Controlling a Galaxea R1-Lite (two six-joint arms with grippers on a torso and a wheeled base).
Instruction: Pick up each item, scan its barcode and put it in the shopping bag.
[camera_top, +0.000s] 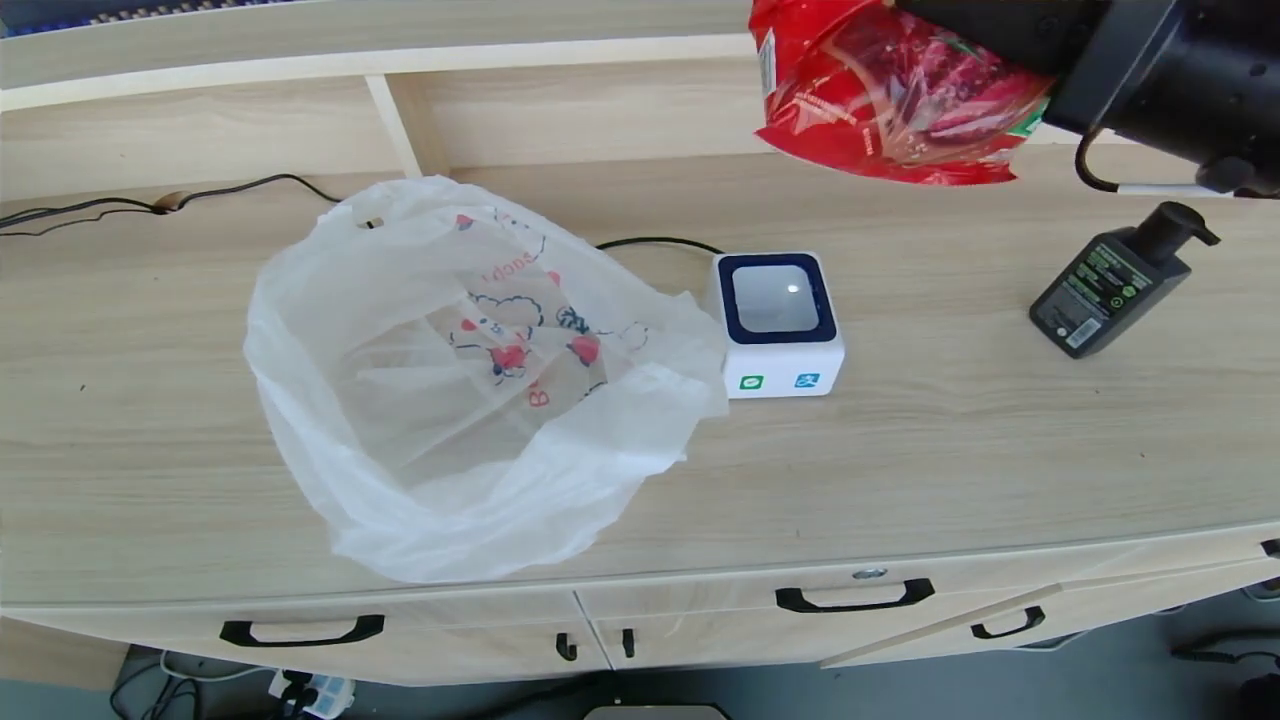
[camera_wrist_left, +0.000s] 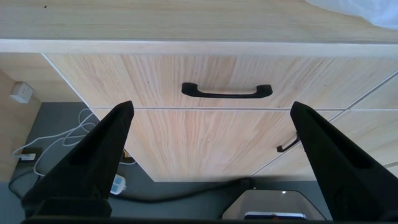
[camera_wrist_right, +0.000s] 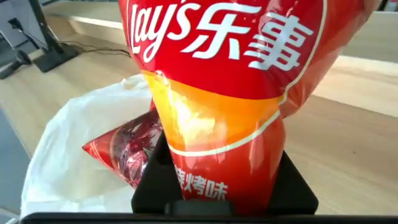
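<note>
Gripping the red chip bag (camera_top: 890, 95) from both sides, our right gripper (camera_wrist_right: 222, 165) holds it in the air above the far part of the counter (camera_top: 1000, 450), beyond the scanner (camera_top: 778, 320) and a little to its right. The bag's crinkled body sticks out leftward from the gripper, clear of the wood. The white shopping bag (camera_top: 300, 420) lies on the counter with its mouth wide open, its right edge touching the scanner. A dark pump bottle (camera_top: 1110, 285) sits on the counter well to the right of the scanner, apart from the rest. Our left gripper (camera_wrist_left: 211, 109) hangs low in front of the drawers, its fingers spread wide with nothing between them, facing a black handle (camera_wrist_left: 227, 92).
</note>
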